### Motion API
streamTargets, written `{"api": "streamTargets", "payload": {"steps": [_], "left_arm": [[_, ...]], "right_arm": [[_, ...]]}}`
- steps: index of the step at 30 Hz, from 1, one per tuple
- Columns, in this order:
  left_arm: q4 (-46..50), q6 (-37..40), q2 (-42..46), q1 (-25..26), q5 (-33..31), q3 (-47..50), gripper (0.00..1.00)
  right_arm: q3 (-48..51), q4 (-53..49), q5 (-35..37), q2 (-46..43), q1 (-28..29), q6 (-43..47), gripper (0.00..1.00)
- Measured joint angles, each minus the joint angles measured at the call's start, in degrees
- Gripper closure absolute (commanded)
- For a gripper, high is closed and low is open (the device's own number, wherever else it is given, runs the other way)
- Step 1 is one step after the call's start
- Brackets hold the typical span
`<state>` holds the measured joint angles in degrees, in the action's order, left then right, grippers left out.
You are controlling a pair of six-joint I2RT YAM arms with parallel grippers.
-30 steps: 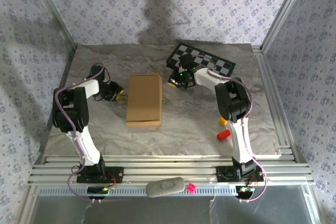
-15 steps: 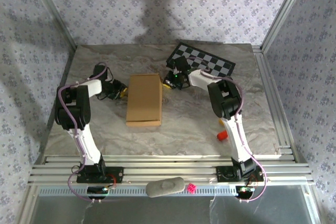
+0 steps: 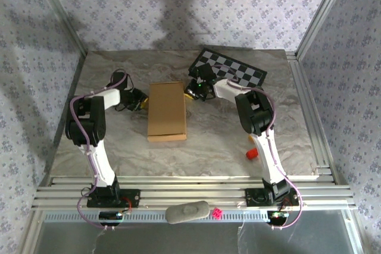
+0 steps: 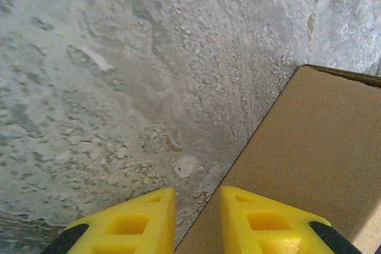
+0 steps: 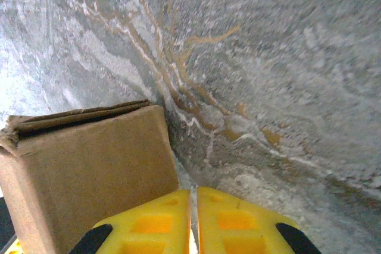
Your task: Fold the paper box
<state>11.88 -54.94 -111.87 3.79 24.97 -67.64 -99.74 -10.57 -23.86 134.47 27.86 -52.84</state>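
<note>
The paper box (image 3: 166, 111) lies flat and closed on the marble table, a brown cardboard rectangle with its long side running front to back. My left gripper (image 3: 141, 103) is low at the box's left edge. In the left wrist view its yellow fingers (image 4: 128, 221) stand a little apart, one over the table and one over the box (image 4: 309, 147), the box's edge running under the gap of the left gripper (image 4: 197, 209). My right gripper (image 3: 189, 92) sits by the box's far right corner. The right gripper (image 5: 193, 218) is shut on nothing, beside the box (image 5: 89, 165).
A black-and-white checkered board (image 3: 229, 69) lies at the back right, just behind the right arm. A small red object (image 3: 252, 153) rests near the right arm's lower link. A grey lump (image 3: 187, 211) and a pink piece (image 3: 217, 212) sit on the front rail.
The left gripper has moved right to the box's left edge, and the box has slid slightly right. The right gripper has come left to the box's far right corner.
</note>
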Motion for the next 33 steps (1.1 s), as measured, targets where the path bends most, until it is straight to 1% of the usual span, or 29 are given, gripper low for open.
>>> {"api": "streamTargets", "payload": {"steps": [2, 6, 7, 11, 14, 15, 16, 17, 18, 19, 21, 23, 25, 28, 30, 33], "left_arm": [[-0.15, -0.28, 0.0, 0.44, -0.37, 0.02, 0.73], [0.42, -0.11, 0.92, 0.87, -2.23, 0.37, 0.65], [1.09, -0.02, 1.6, 1.11, -2.91, 0.52, 0.61], [5.25, 1.27, 7.32, 1.75, -7.1, 0.83, 0.46], [7.82, 2.6, 14.43, 1.42, -11.82, 0.55, 0.26], [8.63, 3.26, 17.16, 1.4, -13.68, 0.35, 0.03], [9.22, 3.39, 19.63, 1.22, -15.37, 0.13, 0.0], [9.66, 3.91, 22.49, 1.14, -17.09, -0.02, 0.0], [10.05, 4.2, 25.2, 1.09, -18.8, -0.09, 0.0], [10.54, 4.7, 28.2, 1.09, -20.37, -0.09, 0.0], [10.56, 5.84, 33.11, 1.14, -22.53, 0.46, 0.0], [9.35, 7.13, 38.69, 1.27, -24.48, 2.99, 0.0], [8.48, 8.33, 45.31, 1.55, -26.73, 7.3, 0.0], [8.0, 10.01, 53.75, 1.66, -29.66, 13.66, 0.0], [8.92, 11.08, 57.66, 1.99, -32.09, 16.55, 0.01], [12.46, 12.13, 61.9, 4.96, -39.82, 19.21, 0.0]], "right_arm": [[0.52, 0.46, 0.5, 0.0, -0.24, -0.37, 0.87], [2.62, 0.42, 2.47, -1.75, -0.24, -0.52, 0.83], [3.76, 0.17, 3.21, -2.71, -0.17, -0.46, 0.81], [11.13, -1.75, 7.13, -10.75, -0.57, -0.37, 0.63], [15.54, -5.03, 11.23, -20.28, -2.36, 0.98, 0.51], [16.2, -6.43, 12.74, -24.17, -3.54, 1.75, 0.46], [16.44, -7.63, 13.97, -27.58, -4.7, 2.71, 0.41], [16.48, -8.87, 15.39, -31.63, -6.29, 3.76, 0.33], [16.48, -10.03, 16.98, -36.0, -8.11, 4.46, 0.1], [16.48, -11.3, 18.34, -39.93, -9.84, 5.33, 0.01], [17.27, -13.62, 21.03, -48.09, -13.88, 6.84, 0.01], [19.12, -16.02, 23.02, -55.49, -18.1, 7.65, 0.01], [22.53, -19.04, 23.98, -63.6, -23.67, 8.7, 0.01], [28.22, -22.99, 25.11, -71.91, -29.66, 10.82, 0.01], [32.61, -25.97, 27.21, -76.32, -30.47, 12.85, 0.01], [39.87, -28.61, 31.12, -81.13, -29.9, 15.08, 0.0]]}}
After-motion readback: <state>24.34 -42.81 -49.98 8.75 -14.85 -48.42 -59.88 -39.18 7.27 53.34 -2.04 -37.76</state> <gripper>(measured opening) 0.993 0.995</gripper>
